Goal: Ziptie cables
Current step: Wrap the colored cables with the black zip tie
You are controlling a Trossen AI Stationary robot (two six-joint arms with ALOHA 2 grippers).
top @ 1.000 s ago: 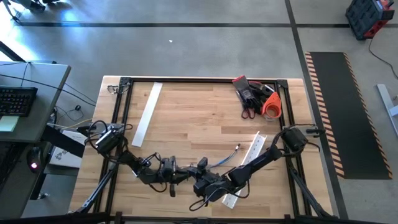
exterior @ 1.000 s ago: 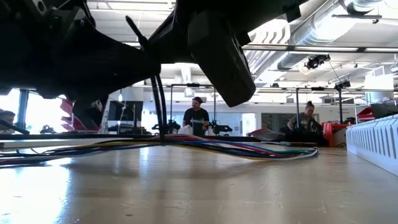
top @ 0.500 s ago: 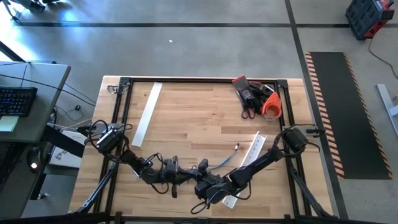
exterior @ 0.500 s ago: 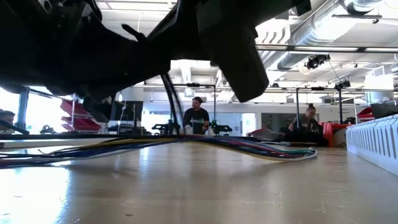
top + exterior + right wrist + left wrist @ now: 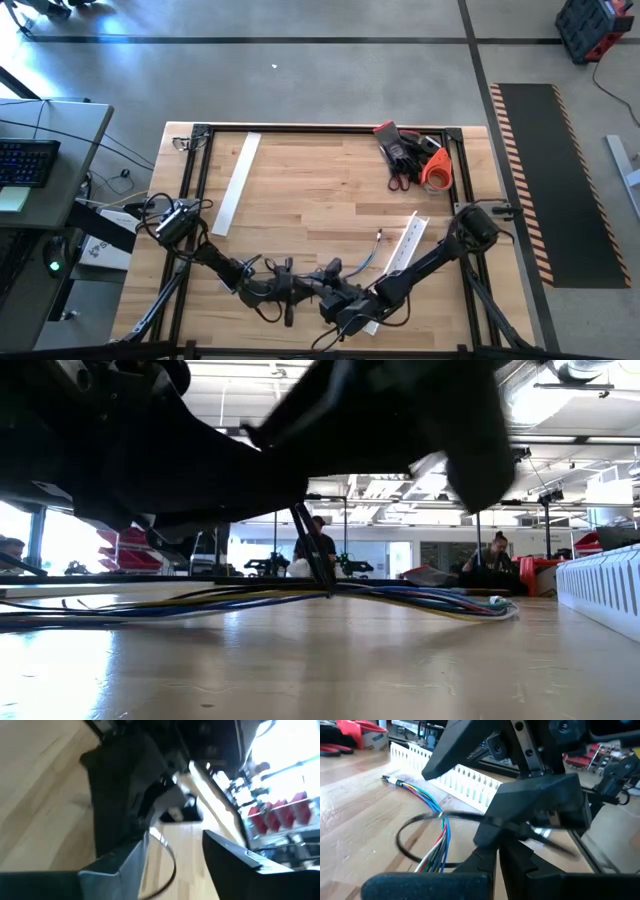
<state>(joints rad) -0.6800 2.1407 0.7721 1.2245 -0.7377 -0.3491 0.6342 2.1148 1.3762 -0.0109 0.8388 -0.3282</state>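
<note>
The cables [image 5: 436, 851], a thin limp bundle, lay on the worktop [image 5: 310, 190] near its front edge, ringed by a black ziptie [image 5: 420, 840]; light and springy, best gripped beside the loop. Left pincer [image 5: 507, 832] pinched the ziptie; right pincer [image 5: 172, 855] stood spread.

Bench [image 5: 310, 190]: pale wood planks, smooth, slight sheen. Cables [image 5: 436, 840]: glossy coloured plastic insulation. Channel strip [image 5: 455, 775]: white slotted plastic, matt.

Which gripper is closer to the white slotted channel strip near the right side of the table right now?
Right. The right gripper sits just beside the near end of the slotted strip; the left gripper is farther off, across the cables.
</note>
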